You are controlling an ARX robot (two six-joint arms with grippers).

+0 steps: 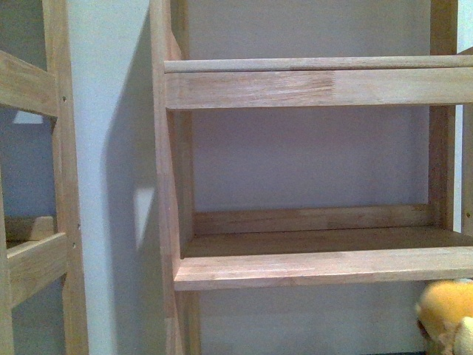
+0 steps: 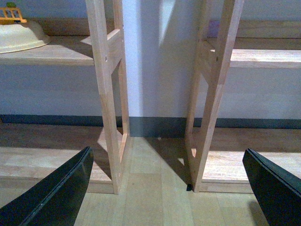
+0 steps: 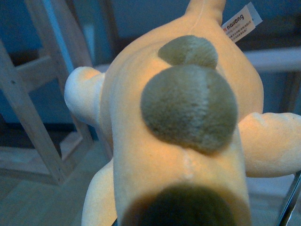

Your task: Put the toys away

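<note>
- The wooden rack (image 1: 166,177) filled the front view, and its lower shelf (image 1: 325,268) lay bare. A second rack (image 1: 59,148) stood to its left.
- The floor (image 2: 146,188) of pale boards ran between the two racks' legs in the left wrist view.
- The toy (image 3: 188,117) hung clear of the floor, close under the right wrist camera. In the front view it peeked in at the lower right corner (image 1: 447,310), just below the bare shelf's front edge.
- We judged it light, soft and squashy, with nothing in it to break. Its plush would give under pressure, so a hold around the thick middle of the body seemed safer than one on a stubby limb, which might slip out.
- Its body was orange-yellow with paler, rounded limbs and two round grey-brown patches along the back.
- The left claw (image 2: 162,197) hovered high over the floor with its dark fingers (image 2: 51,193) spread wide apart and nothing between them.
- The right claw was hidden behind the toy. We could not tell whether it was clamped, though we guessed that it carried the toy.
- A white fabric tag (image 3: 242,21) stuck out at the toy's far end.
</note>
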